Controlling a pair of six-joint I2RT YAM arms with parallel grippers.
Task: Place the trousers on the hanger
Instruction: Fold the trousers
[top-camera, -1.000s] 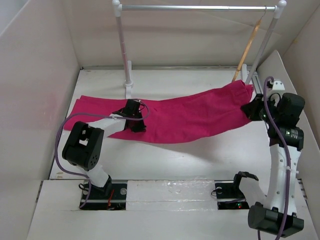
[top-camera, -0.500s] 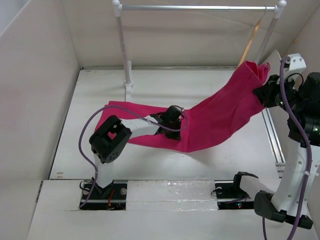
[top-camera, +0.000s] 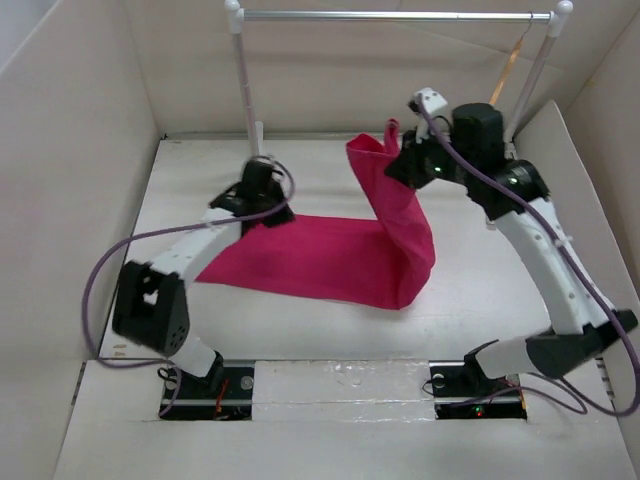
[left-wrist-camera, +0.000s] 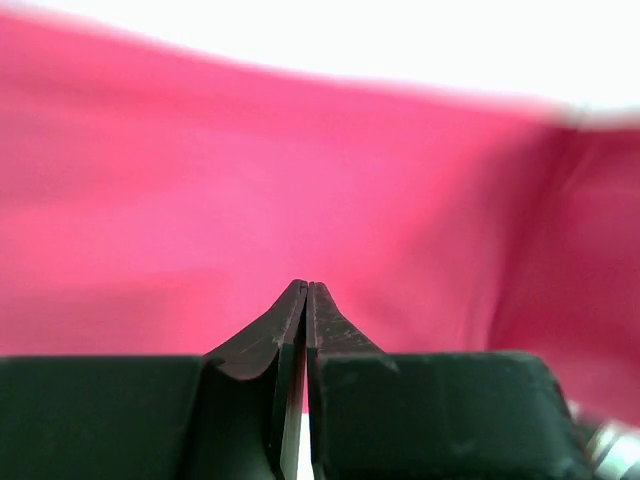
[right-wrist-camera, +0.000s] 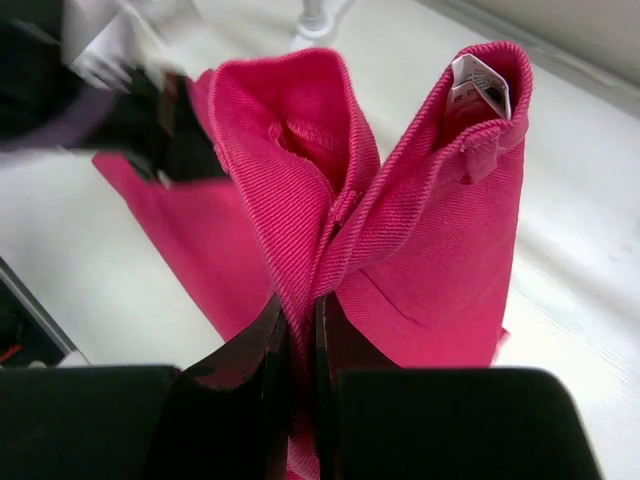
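The magenta-pink trousers (top-camera: 320, 255) lie across the middle of the table, and their right end is pulled up into a standing fold. My right gripper (top-camera: 397, 165) is shut on that raised waist end; the right wrist view shows the cloth (right-wrist-camera: 420, 230) pinched between the jaws of the gripper (right-wrist-camera: 297, 305), with a white label at the top. My left gripper (top-camera: 255, 195) hovers at the trousers' back left corner. In its wrist view the left gripper (left-wrist-camera: 306, 288) is shut with nothing seen between the tips, over blurred pink cloth (left-wrist-camera: 300, 170). The tan hanger (top-camera: 508, 68) hangs at the rail's right end.
The rack's grey rail (top-camera: 390, 15) spans the back on white posts (top-camera: 245, 100). Beige walls close in the table on the left, the right and the back. My right arm reaches across the right half of the table.
My right gripper lifted the trousers' waist end from the far right and carried it left to mid-table, folding the cloth over. My left gripper went right, then back left and farther away.
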